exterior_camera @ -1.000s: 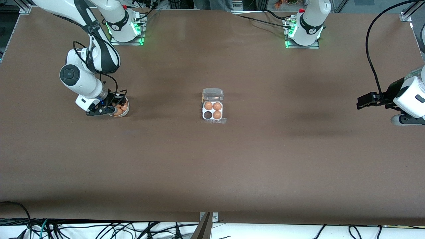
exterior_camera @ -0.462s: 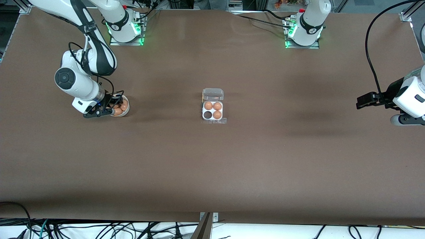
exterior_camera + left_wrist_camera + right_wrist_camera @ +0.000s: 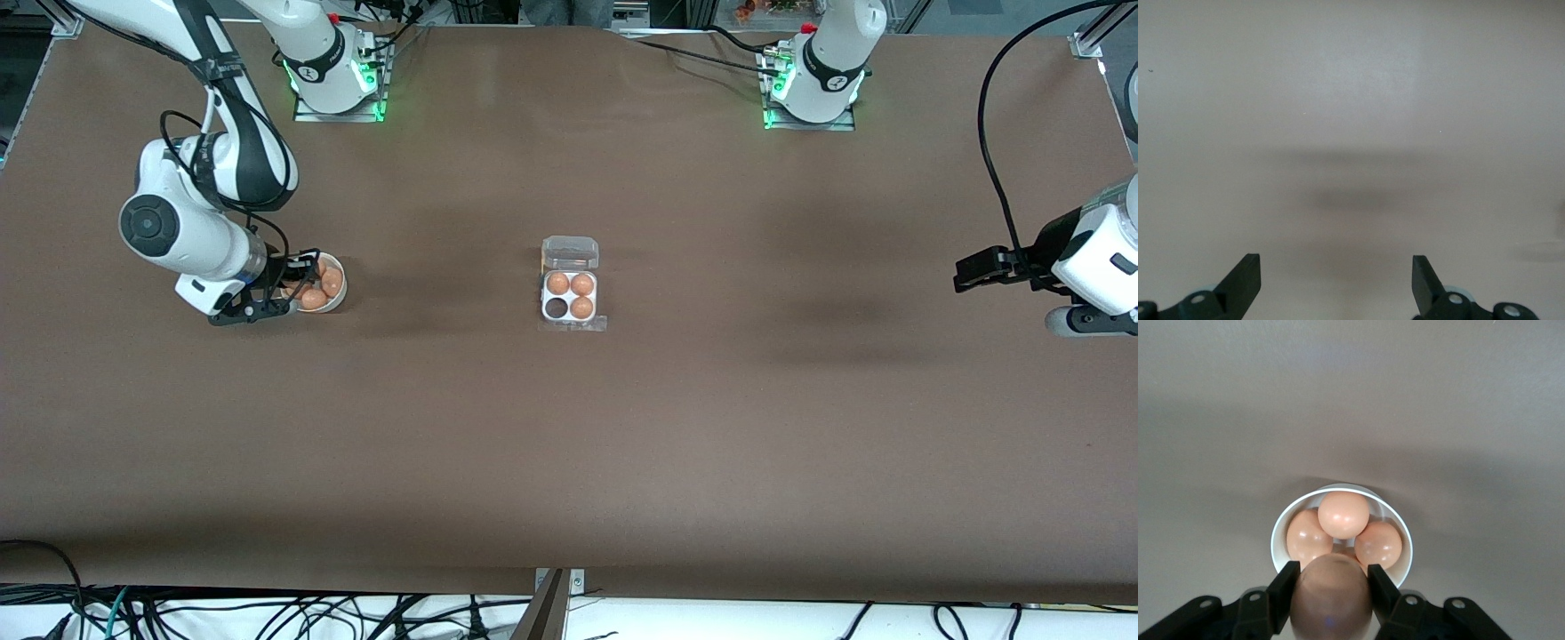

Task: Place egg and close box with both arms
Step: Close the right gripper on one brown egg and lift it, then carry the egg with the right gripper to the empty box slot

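The box lies in the middle of the table with its clear lid swung open. Three brown eggs fill three of its cells, and the cell nearest the front camera on the right arm's side is empty. My right gripper is shut on a brown egg, just above the rim of a white bowl. At least four more eggs lie in the bowl. My left gripper waits open and empty over bare table at the left arm's end.
Both arm bases stand along the table edge farthest from the front camera. Cables hang below the table edge nearest that camera. Brown tabletop stretches between bowl and box.
My right gripper, still shut on the egg, has risen a little over the bowl. The left arm has not moved.
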